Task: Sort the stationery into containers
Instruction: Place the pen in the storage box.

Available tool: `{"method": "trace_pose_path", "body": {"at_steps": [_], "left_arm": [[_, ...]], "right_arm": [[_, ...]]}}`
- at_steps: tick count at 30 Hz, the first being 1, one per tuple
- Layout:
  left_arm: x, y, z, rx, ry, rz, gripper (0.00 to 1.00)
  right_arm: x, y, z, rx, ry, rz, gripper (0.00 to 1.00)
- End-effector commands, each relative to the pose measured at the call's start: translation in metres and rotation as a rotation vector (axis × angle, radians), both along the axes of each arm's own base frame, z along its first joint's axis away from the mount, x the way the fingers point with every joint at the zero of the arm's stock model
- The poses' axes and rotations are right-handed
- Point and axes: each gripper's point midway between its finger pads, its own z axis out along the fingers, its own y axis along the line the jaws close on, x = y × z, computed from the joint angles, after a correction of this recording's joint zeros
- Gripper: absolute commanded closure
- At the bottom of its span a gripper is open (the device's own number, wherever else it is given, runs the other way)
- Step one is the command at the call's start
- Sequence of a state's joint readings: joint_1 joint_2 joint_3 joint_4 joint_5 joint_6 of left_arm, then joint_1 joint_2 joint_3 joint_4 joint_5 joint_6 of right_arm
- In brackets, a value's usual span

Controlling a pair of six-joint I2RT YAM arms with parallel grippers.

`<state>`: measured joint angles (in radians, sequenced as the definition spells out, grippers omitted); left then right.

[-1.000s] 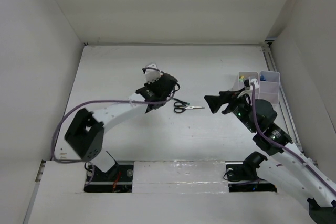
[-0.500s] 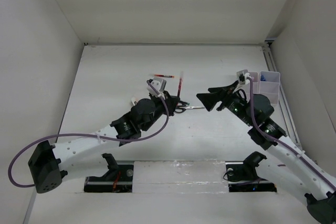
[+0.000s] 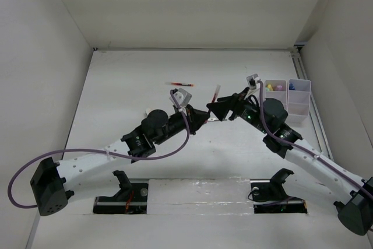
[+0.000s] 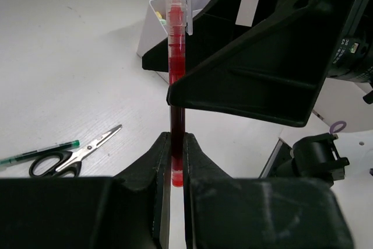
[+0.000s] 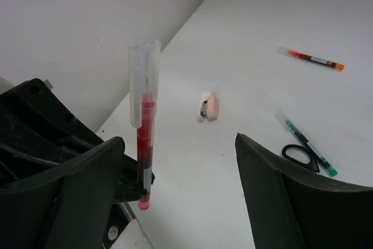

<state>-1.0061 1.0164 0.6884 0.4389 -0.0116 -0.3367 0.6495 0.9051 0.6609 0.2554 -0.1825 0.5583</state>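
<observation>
The left claw [image 4: 176,143] is shut tight on the bottom end of a red pen [image 4: 176,68]. It holds the pen straight up over the tabletop [image 3: 128,86], near the middle. The right claw [image 5: 178,144] is wide open and has hold of nothing. Its two black fingers [image 5: 76,196] stand one on each side of the pen. One finger is very near the pen, but I cannot tell if it touches.

Black scissors [image 4: 70,155] lie on the tabletop close under the two claws. A green pen [image 4: 41,153] lies right by their handles. Seen from above, the claws hide the green pen and most of the scissors. A small pink eraser [image 5: 208,107] lies by itself a bit farther off. A second red pen [image 3: 180,84] lies flat toward the back, apart from the rest.

The white bins [image 3: 300,108] stand side by side at the right edge. The right arm reaches across in front of them, between them and the held pen. One bin has a yellow thing [image 3: 268,87] and a pink thing [image 3: 280,87] in it. The next bin has a blue thing [image 3: 291,86] in it. They are too small to say what they are.
</observation>
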Motion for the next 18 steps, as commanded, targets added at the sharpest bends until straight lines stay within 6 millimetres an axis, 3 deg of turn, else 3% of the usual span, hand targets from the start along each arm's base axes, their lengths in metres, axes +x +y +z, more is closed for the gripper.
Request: {"method": "trace_pose_path", "body": {"at_steps": [1, 6, 10, 11, 13, 14, 16, 17, 18], "left_arm": [[-0.006, -0.005, 0.023, -0.058, -0.058, -0.047, 1.00], [-0.011, -0.012, 0.020, -0.049, -0.053, -0.090, 1.00], [-0.014, -0.014, 0.020, -0.049, -0.053, -0.108, 1.00], [-0.013, -0.015, 0.016, -0.041, -0.047, -0.108, 1.00], [-0.014, -0.016, 0.021, -0.048, -0.052, -0.118, 1.00], [-0.013, -0.017, 0.014, -0.027, -0.048, -0.118, 1.00], [-0.010, -0.015, 0.013, -0.013, -0.039, -0.100, 1.00], [-0.007, -0.016, 0.010, -0.005, -0.033, -0.088, 0.98], [-0.005, -0.014, 0.010, 0.009, -0.035, -0.073, 0.86]], "right_arm": [[-0.005, 0.004, 0.047, 0.094, -0.113, 0.025, 0.19], [0.002, 0.005, 0.046, 0.092, -0.107, 0.003, 0.34], [0.004, 0.011, 0.051, 0.097, -0.116, 0.025, 0.53], [0.004, 0.013, 0.047, 0.090, -0.108, 0.034, 0.65], [0.004, 0.017, 0.050, 0.095, -0.114, 0.043, 0.77], [0.002, 0.018, 0.055, 0.100, -0.122, 0.054, 0.92], [0.004, 0.019, 0.055, 0.099, -0.121, 0.054, 1.00], [0.004, 0.019, 0.055, 0.093, -0.127, 0.053, 1.00], [0.006, 0.018, 0.055, 0.088, -0.134, 0.041, 1.00]]}}
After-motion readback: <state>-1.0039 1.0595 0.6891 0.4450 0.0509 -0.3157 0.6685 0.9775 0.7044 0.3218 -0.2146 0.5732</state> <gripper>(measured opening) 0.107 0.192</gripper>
